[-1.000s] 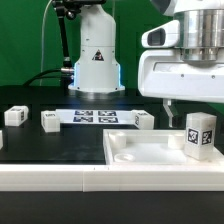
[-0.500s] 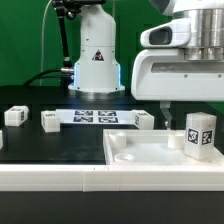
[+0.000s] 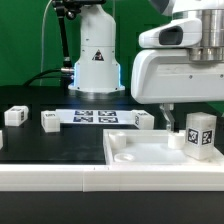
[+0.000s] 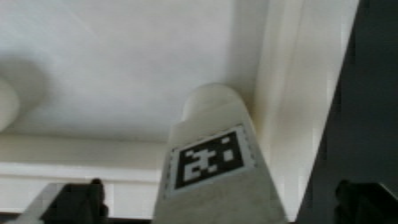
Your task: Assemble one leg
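Note:
One leg (image 3: pixel 200 135), a small white block with marker tags, stands upright on the large white panel (image 3: pixel 140 152) at the exterior view's right. My gripper (image 3: pixel 178 122) hangs low over the panel right by this leg; only one dark finger (image 3: pixel 168 117) shows there. In the wrist view the leg (image 4: pixel 217 150) stands between my two dark fingers (image 4: pixel 75 202), with a gap on each side, so the gripper (image 4: pixel 222 206) is open and holds nothing. Four more legs lie on the black table: three on the left (image 3: pixel 14 116) (image 3: pixel 49 119) and one near the middle (image 3: pixel 144 120).
The marker board (image 3: pixel 95 116) lies flat between the loose legs. The arm's white base (image 3: pixel 95 55) stands behind it. The panel has recessed corner sockets (image 3: pixel 124 152) and fills the front right of the table.
My gripper body has turned in place. The upright leg and the other parts have not moved.

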